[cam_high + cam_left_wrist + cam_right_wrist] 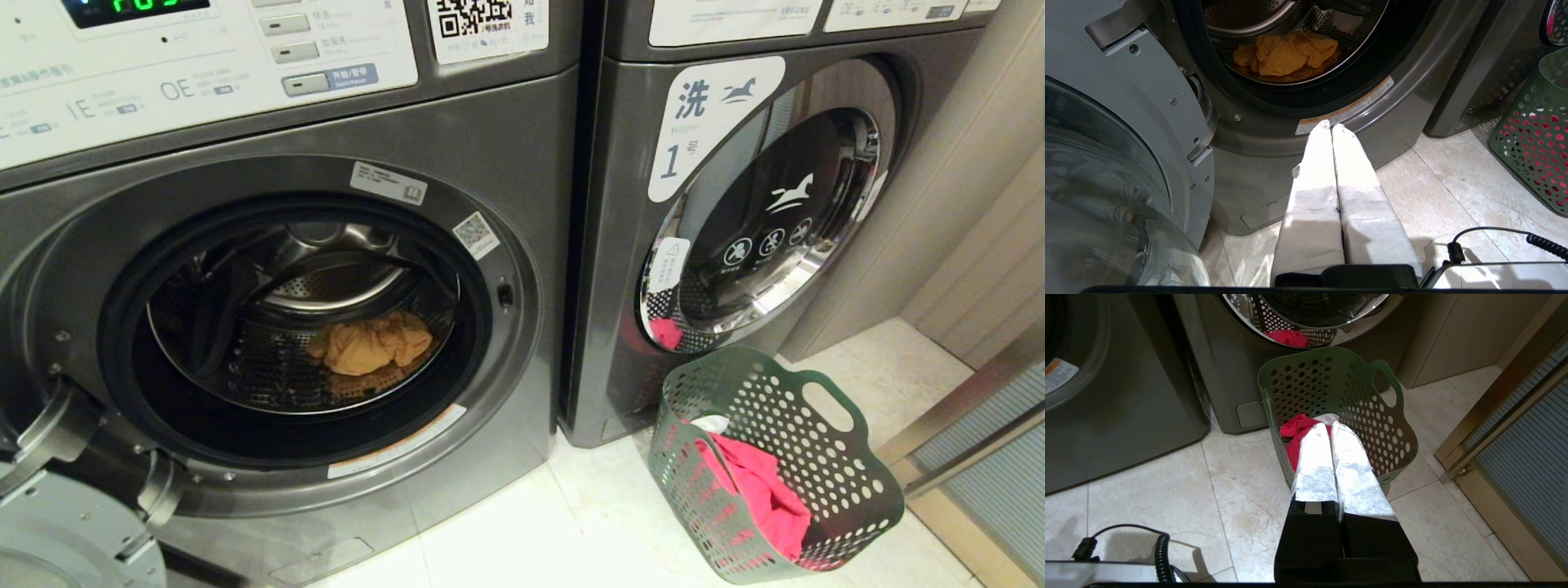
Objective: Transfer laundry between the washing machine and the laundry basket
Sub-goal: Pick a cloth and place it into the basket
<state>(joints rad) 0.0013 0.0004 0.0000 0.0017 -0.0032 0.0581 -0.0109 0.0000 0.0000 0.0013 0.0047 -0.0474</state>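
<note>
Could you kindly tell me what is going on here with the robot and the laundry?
Nothing is being handled right now. The washing machine stands open with a mustard garment in its drum. The green laundry basket on the floor holds a red-pink garment with a bit of white cloth showing. The left end effector is shut and empty before the machine; the right end effector is shut and empty above the basket.

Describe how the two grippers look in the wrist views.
Both look alike. The left gripper has two long tapering fingers covered in white fabric-like wrap, on a black base. The right gripper has the same white-wrapped fingers, with more of the black mount showing. A black coiled cable runs beside each.
</note>
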